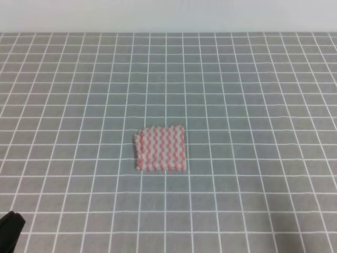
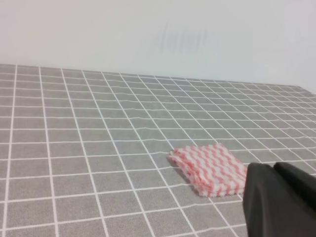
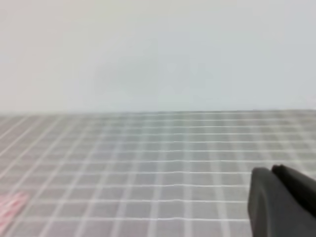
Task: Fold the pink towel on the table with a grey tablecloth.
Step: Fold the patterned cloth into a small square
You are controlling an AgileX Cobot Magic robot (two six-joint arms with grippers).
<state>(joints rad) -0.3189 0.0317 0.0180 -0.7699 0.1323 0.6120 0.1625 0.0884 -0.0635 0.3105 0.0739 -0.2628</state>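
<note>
The thin pink-and-white zigzag-striped towel [image 1: 160,148] is seen lying folded into a small layered rectangle near the middle of the worktop [image 1: 253,95], which is covered by a grey cloth ruled with thin white grid lines. The stacked layers are visible along the towel's left edge in the high view and along its near edge in the left wrist view [image 2: 210,168]. Nothing is touching the towel. The black left pincer [image 1: 10,227] is seen at the near left corner of the worktop, well apart from the towel; whether it is open or closed cannot be told. Only a blurred black part of the right pincer [image 3: 282,202] is shown, and its state cannot be told either.
</note>
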